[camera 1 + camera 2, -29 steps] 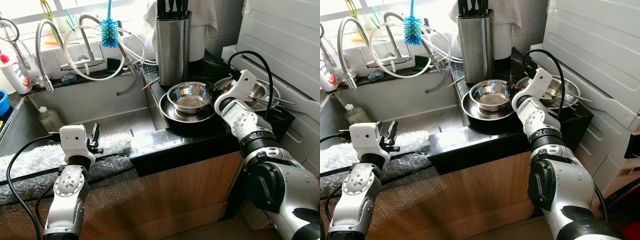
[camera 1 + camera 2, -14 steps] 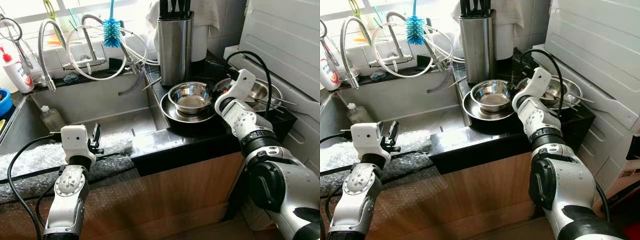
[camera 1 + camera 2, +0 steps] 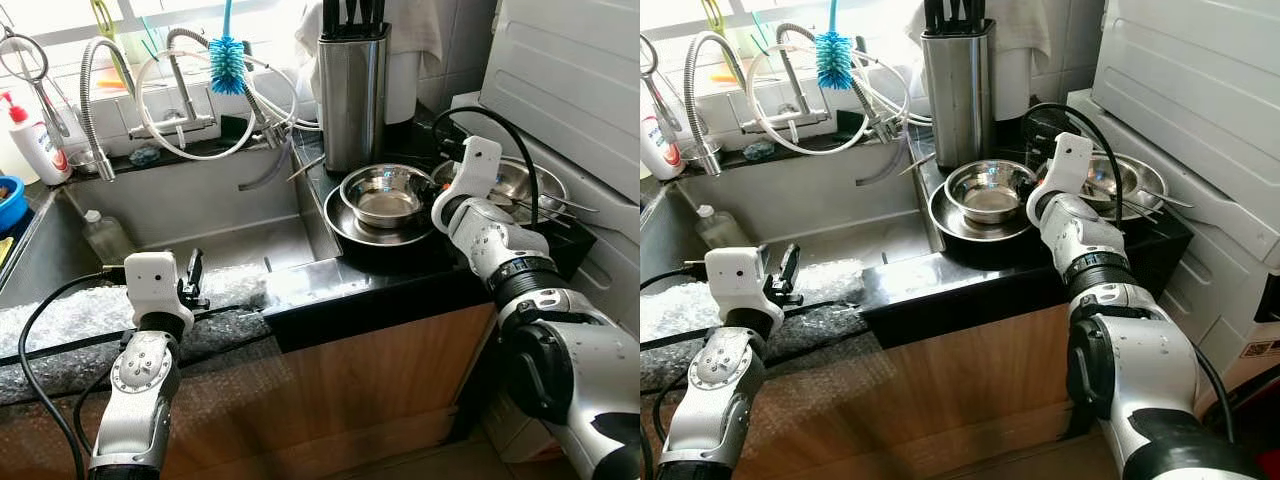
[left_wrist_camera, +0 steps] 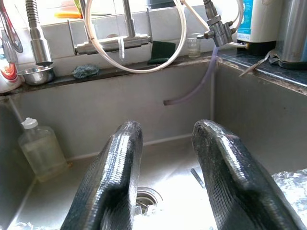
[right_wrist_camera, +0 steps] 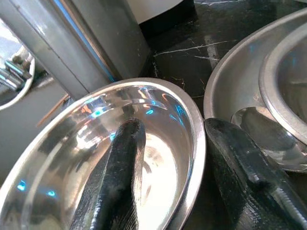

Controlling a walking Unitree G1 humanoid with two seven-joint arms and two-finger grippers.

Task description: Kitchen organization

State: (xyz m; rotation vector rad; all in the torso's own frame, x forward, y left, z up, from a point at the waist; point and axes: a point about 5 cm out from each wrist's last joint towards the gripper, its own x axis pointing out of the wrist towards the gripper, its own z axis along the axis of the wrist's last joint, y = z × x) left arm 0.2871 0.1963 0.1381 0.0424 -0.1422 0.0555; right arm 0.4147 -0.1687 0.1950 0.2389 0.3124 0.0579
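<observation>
Black counter (image 3: 400, 275) carries steel bowl (image 3: 385, 193); sink (image 3: 190, 215) beside.

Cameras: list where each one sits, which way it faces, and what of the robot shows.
Head eyes: look down at the counter; both arms show, steel bowl by the right gripper.
Left wrist: faces into the sink past the open left gripper.
Right wrist: fingers straddle the bowl's rim.
Shared: head eyes and right wrist both show the bowl.

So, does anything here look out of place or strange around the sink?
Yes. Crumpled bubble wrap lies draped over the sink's front edge, odd for a kitchen sink. A loose clear hose also dangles into the basin from the tap fittings.
</observation>
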